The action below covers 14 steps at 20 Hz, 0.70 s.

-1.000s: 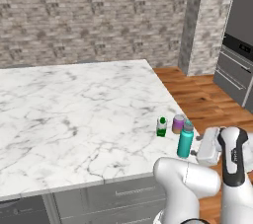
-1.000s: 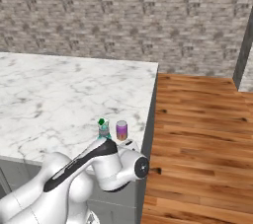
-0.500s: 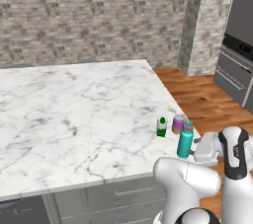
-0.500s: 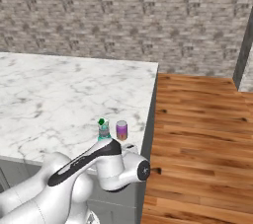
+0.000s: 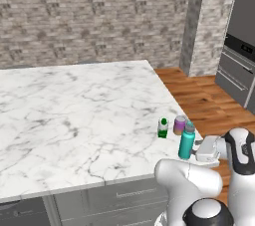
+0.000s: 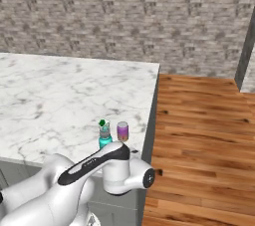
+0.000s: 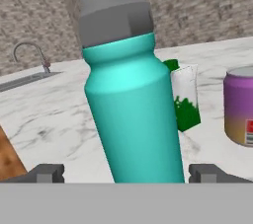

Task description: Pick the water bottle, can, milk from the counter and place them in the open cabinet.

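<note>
veined white marble counter (image 5: 74, 115), smooth slab over grey drawer fronts. near its right front corner: small green milk (image 5: 163, 128), purple can (image 5: 179, 125), teal cylindrical water bottle (image 7: 133, 99) with grey cap. gripper (image 7: 126, 173) open, fingers short of bottle, not gripping.

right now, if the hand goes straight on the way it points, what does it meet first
The bottle. It stands dead ahead of the open fingers of the hand, close in. The milk is behind it and the can off to one side.
</note>
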{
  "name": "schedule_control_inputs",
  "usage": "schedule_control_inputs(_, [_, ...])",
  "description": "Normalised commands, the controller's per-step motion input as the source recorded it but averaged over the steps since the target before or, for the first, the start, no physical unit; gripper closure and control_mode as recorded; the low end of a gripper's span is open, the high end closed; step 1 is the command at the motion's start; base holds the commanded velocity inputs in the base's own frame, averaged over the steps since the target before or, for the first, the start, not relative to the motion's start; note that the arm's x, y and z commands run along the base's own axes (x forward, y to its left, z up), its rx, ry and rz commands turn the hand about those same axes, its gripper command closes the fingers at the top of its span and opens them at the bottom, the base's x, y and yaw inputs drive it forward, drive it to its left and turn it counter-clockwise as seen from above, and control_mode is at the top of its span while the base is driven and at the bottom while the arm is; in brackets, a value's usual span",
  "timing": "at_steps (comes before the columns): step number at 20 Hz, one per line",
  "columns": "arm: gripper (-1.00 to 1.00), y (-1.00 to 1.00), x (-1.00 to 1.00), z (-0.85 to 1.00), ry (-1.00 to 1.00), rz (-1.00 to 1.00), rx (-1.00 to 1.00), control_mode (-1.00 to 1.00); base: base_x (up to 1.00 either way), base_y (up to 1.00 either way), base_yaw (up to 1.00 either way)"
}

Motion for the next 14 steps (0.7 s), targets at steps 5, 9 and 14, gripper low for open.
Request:
schedule_control_inputs(5, [-1.00,-0.03,0.04,-0.07,0.00,0.00,0.00,-1.00,0.00,0.00,0.00])
schedule_control_inputs(9, [-1.00,0.00,0.00,-0.09,0.00,0.00,0.00,-1.00,0.00,0.00,0.00])
schedule_control_inputs(14, [-1.00,0.00,0.06,-0.02,0.00,0.00,0.00,-1.00,0.00,0.00,0.00])
